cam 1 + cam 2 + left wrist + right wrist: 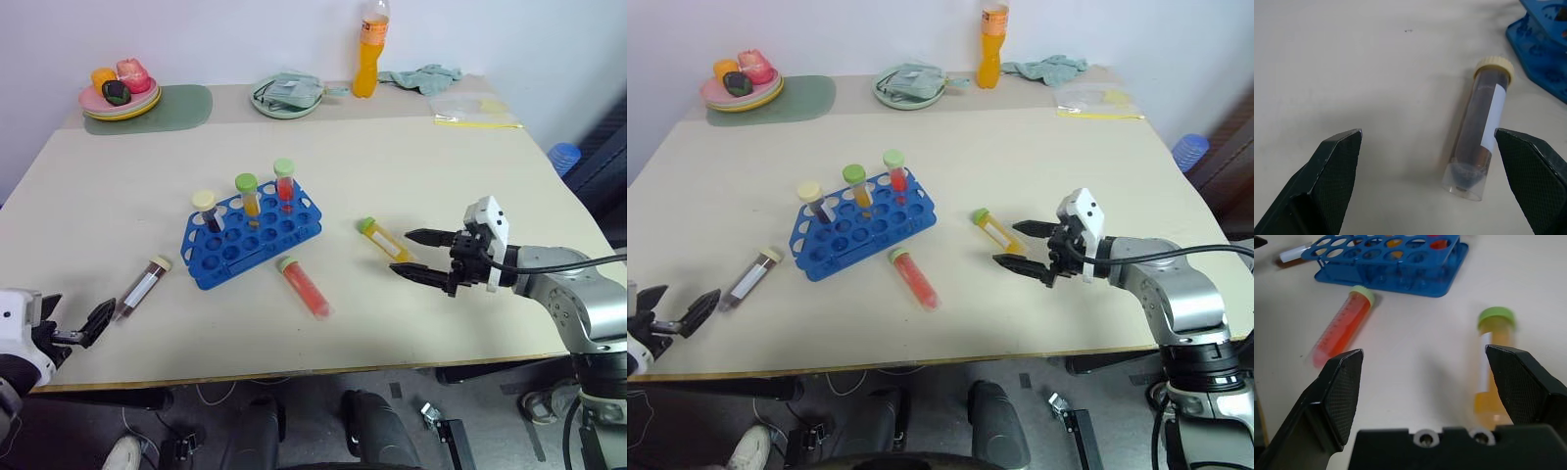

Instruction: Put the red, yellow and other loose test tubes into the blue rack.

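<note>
Standing near the middle of the table [88,206], the blue rack [253,238] holds three upright tubes: a cream-capped dark one [206,210], a green-capped orange one [248,195] and a green-capped red one [285,184]. Three tubes lie loose on the table. The red tube [305,286] lies just in front of the rack, the yellow tube [385,241] to the rack's right, and the dark brown tube [143,288] to its left. By this count the task is about half done, with three tubes left to rack.

The right gripper [419,257] hovers just beside the yellow tube, jaws spread wide and empty. The left gripper [1435,171] sits near the table's front edge, close to the brown tube, jaws likewise released, grasping nothing.
</note>
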Controlling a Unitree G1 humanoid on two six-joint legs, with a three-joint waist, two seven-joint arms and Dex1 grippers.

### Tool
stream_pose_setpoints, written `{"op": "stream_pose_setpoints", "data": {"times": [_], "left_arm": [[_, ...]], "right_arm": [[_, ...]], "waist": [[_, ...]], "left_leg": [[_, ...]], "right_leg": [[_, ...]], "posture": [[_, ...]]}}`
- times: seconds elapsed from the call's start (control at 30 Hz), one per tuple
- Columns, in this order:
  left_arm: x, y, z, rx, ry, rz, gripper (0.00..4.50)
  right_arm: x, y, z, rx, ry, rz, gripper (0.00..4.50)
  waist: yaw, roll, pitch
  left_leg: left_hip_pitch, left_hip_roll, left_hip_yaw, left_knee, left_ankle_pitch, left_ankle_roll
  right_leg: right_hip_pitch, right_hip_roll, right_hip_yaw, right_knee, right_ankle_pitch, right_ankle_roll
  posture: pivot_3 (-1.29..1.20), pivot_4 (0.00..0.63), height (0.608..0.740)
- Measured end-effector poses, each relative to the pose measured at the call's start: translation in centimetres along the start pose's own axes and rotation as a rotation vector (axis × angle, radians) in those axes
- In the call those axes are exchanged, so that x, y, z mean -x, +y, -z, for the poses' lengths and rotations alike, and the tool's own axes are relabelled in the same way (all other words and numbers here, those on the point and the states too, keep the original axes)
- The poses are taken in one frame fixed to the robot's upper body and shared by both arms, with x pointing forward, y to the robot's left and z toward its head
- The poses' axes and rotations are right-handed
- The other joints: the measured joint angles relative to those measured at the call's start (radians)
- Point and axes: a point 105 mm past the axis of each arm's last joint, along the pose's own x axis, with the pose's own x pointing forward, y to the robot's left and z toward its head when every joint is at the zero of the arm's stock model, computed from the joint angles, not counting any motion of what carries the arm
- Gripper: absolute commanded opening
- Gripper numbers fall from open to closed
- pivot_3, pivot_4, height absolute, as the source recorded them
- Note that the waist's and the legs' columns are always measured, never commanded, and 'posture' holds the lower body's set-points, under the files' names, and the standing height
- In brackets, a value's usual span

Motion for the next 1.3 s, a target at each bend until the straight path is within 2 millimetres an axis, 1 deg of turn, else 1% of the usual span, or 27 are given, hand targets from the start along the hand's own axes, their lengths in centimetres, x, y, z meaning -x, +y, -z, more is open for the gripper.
{"op": "stream_pose_setpoints", "data": {"times": [0.13, 0.2, 0.3, 0.37, 0.43, 0.5, 0.6, 0.63, 0.67, 0.77, 0.87, 0.93, 1.03, 1.13, 1.23, 1.3], "left_arm": [[0.1, -0.5, 0.6, 0.039, -0.019, -0.02, 4.49], [0.0, -1.2, 0.8, 0.056, -0.033, -0.016, 4.49], [-0.2, -1.7, 0.8, 0.053, -0.049, -0.009, 4.49], [-0.4, -2.1, 0.8, 0.04, -0.06, -0.005, 4.49], [-0.7, -2.8, 0.9, 0.032, -0.068, 0.02, 4.49], [-0.9, -4.0, 0.9, 0.012, -0.076, 0.069, 4.49], [-0.9, -6.1, 0.9, -0.033, -0.08, 0.173, 4.49], [-0.8, -6.7, 1.0, -0.044, -0.071, 0.209, 4.49], [-0.7, -7.9, 1.1, -0.064, -0.069, 0.267, 4.49], [-0.6, -10.3, 1.1, -0.087, -0.069, 0.387, 4.49], [-0.8, -11.7, 1.1, -0.097, -0.069, 0.452, 4.49], [-0.9, -12.3, 1.1, -0.105, -0.068, 0.482, 4.49], [-1.0, -13.1, 1.2, -0.132, -0.061, 0.526, 4.49], [-1.1, -13.3, 1.2, -0.135, -0.06, 0.533, 4.49], [-1.1, -13.3, 1.3, -0.136, -0.056, 0.532, 4.49], [-1.0, -13.2, 1.4, -0.139, -0.05, 0.528, 4.5]], "right_arm": [[-0.6, 0.2, -0.2, -0.016, 0.043, -0.018, 4.4], [-0.8, 0.1, -1.2, -0.022, 0.05, -0.026, 4.4], [-1.2, 0.3, -3.3, -0.015, 0.037, -0.033, 4.4], [-2.0, 0.6, -4.3, -0.017, 0.039, -0.031, 4.4], [-3.2, 1.4, -4.6, -0.035, 0.067, -0.049, 4.4], [-4.5, 2.3, -4.6, -0.073, 0.146, -0.071, 4.4], [-6.0, 3.2, -4.5, -0.122, 0.288, -0.063, 4.4], [-6.4, 3.4, -4.4, -0.141, 0.322, -0.058, 4.4], [-7.0, 3.9, -4.1, -0.173, 0.375, -0.056, 4.4], [-8.5, 4.5, -3.6, -0.247, 0.459, -0.069, 4.4], [-10.0, 4.7, -4.2, -0.304, 0.501, -0.084, 4.4], [-10.9, 4.9, -4.6, -0.325, 0.526, -0.088, 4.4], [-12.4, 6.2, -4.6, -0.363, 0.58, -0.123, 4.4], [-13.7, 7.3, -3.9, -0.409, 0.637, -0.14, 4.4], [-15.0, 8.3, -3.1, -0.434, 0.681, -0.116, 4.4], [-15.7, 8.3, -3.2, -0.444, 0.686, -0.072, 3.89]], "waist": [[0.0, 0.0, 0.0], [0.0, 0.0, 0.0], [0.001, 0.0, 0.0], [0.0, 0.0, 0.0], [0.0, 0.0, 0.0], [-0.001, 0.0, 0.0], [0.0, 0.0, -0.001], [0.0, 0.0, -0.001], [0.0, 0.0, -0.001], [0.001, 0.0, 0.0], [-0.004, 0.0, 0.0], [-0.006, 0.0, 0.0], [-0.009, 0.0, 0.0], [-0.017, 0.0, 0.0], [-0.027, 0.0, -0.001], [-0.031, 0.001, -0.002]], "left_leg": [[0.0, 0.0, 0.0, 0.0, 0.0, 0.0], [-0.001, 0.0, 0.0, 0.001, 0.0, 0.0], [-0.001, -0.001, 0.0, 0.001, 0.0, 0.0], [-0.001, -0.001, 0.0, 0.001, 0.0, 0.0], [-0.002, -0.001, 0.0, 0.001, 0.0, 0.0], [-0.005, -0.001, 0.0, 0.002, 0.0, 0.0], [-0.014, -0.001, 0.0, 0.004, 0.0, 0.0], [-0.014, -0.001, 0.0, 0.004, 0.0, 0.0], [-0.014, -0.001, 0.0, 0.004, 0.0, 0.0], [-0.015, -0.001, 0.0, 0.004, 0.0, 0.0], [-0.014, -0.001, 0.001, 0.004, 0.0, 0.0], [-0.014, -0.001, 0.0, 0.004, 0.0, 0.0], [-0.014, -0.002, 0.0, 0.004, 0.0, 0.0], [-0.014, -0.001, 0.0, 0.004, 0.0, 0.0], [-0.014, -0.001, 0.0, 0.004, 0.0, 0.0], [-0.013, -0.001, 0.0, 0.004, 0.0, 0.0]], "right_leg": [[0.0, -0.001, 0.0, 0.0, 0.0, 0.0], [0.0, -0.001, 0.0, 0.0, 0.0, 0.0], [0.0, -0.001, 0.0, 0.0, 0.0, 0.0], [0.0, 0.0, -0.001, 0.0, 0.0, 0.0], [-0.001, -0.001, 0.0, 0.0, 0.0, 0.0], [-0.004, -0.001, 0.0, 0.0, 0.0, 0.0], [-0.014, -0.002, 0.0, 0.003, 0.001, -0.001], [-0.014, -0.002, 0.0, 0.003, 0.001, -0.001], [-0.015, -0.002, 0.0, 0.004, 0.001, -0.001], [-0.015, -0.003, 0.0, 0.005, 0.001, -0.001], [-0.016, -0.002, 0.0, 0.006, 0.001, -0.001], [-0.016, -0.002, 0.0, 0.007, 0.001, -0.001], [-0.017, -0.001, 0.0, 0.009, 0.001, -0.001], [-0.017, -0.001, 0.0, 0.01, 0.003, 0.002], [-0.017, 0.0, -0.001, 0.01, 0.003, 0.002], [-0.017, 0.001, 0.0, 0.011, 0.003, 0.002]], "posture": [[0.0, 0.15, 0.74], [0.0, 0.15, 0.74], [0.0, 0.15, 0.74], [0.0, 0.15, 0.74], [0.0, 0.15, 0.74], [0.0, 0.15, 0.74], [0.0, 0.15, 0.74], [0.0, 0.15, 0.74], [0.0, 0.15, 0.74], [0.0, 0.15, 0.74], [0.0, 0.15, 0.74], [0.0, 0.15, 0.74], [0.0, 0.15, 0.74], [0.0, 0.15, 0.74], [0.0, 0.15, 0.74], [0.0, 0.15, 0.74]]}}
